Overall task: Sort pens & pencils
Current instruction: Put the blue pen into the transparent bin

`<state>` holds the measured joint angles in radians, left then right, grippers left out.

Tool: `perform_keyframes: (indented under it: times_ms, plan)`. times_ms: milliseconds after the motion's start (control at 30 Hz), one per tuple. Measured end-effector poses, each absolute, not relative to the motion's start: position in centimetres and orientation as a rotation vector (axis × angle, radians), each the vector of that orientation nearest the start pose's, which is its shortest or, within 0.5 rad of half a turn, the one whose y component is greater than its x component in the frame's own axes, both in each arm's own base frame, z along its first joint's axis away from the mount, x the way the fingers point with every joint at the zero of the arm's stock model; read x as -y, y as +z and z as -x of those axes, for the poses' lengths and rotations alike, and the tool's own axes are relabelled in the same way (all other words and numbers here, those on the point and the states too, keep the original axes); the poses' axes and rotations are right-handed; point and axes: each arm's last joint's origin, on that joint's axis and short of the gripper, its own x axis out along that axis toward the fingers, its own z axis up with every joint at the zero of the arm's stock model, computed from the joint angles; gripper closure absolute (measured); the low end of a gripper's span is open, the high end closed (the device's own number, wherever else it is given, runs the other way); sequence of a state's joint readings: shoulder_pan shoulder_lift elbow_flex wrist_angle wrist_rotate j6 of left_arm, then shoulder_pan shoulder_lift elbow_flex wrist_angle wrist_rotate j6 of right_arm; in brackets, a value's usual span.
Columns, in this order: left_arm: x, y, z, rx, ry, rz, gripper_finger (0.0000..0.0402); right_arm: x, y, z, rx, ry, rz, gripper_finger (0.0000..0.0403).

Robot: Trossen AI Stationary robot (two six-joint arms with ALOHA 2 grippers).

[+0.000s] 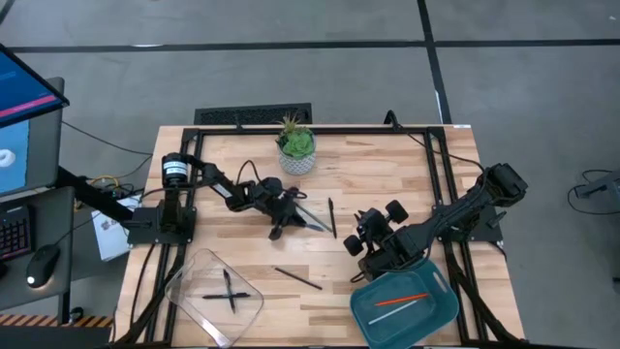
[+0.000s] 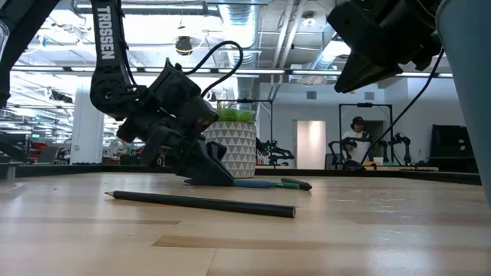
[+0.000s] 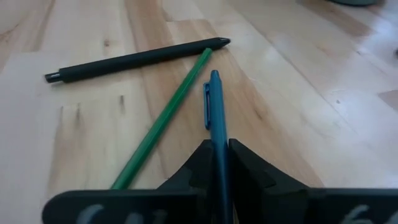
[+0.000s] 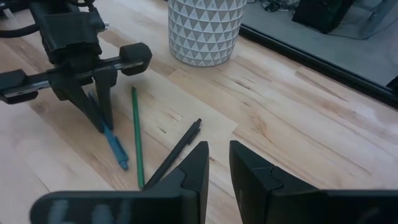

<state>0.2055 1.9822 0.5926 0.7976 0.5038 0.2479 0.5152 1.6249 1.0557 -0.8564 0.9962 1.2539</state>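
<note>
The room beyond the table is a big hall with a grey floor, bright ceiling lights, pipes, and a person far back in the low view. The table has a light wooden top with a dark frame at its edges. On its far side stands a small green plant in a white pot with a triangle pattern. Near the front edge lie a clear tray holding two crossed dark pens and a teal tray holding an orange-red pencil and a white one just beside it.

The left gripper is low over the table centre, and its fingers are closed on a blue pen whose tip touches the wood. Just beside it lie a green pencil and a black pen, and their ends meet. The right gripper hangs above the table near the teal tray. Its fingers stand a little apart and hold nothing. One black pencil lies alone between the two trays.

The word "TROSSEN" can be read on the arm in the low view.
</note>
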Motion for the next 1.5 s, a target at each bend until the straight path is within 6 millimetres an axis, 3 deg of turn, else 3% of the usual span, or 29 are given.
perform_keyframes:
  times_ms: [567,967,1167,1333,1500]
  plan:
    - [-4.6,7.3,-30.2,-0.474,-0.417,0.0,0.0386,-11.9,20.3,-26.0,-0.59,-0.891,-0.138,0.0316]
    - [-3.9,14.5,-29.2,-0.367,-0.467,-0.067,0.0384,-11.9,20.3,-26.0,-0.59,-0.891,-0.137,0.0316]
    - [-2.6,18.6,-26.9,-0.368,-0.507,-0.109,0.0384,-11.9,20.3,-26.0,-0.591,-0.891,-0.135,0.0316]
    - [-2.3,22.2,-24.5,-0.316,-0.435,-0.175,0.0384,-11.9,20.3,-26.1,-0.588,-0.891,-0.14,0.0316]
    - [-2.1,24.3,-22.4,-0.288,-0.399,-0.21,0.0384,-11.9,20.3,-26.1,-0.587,-0.891,-0.142,0.0316]
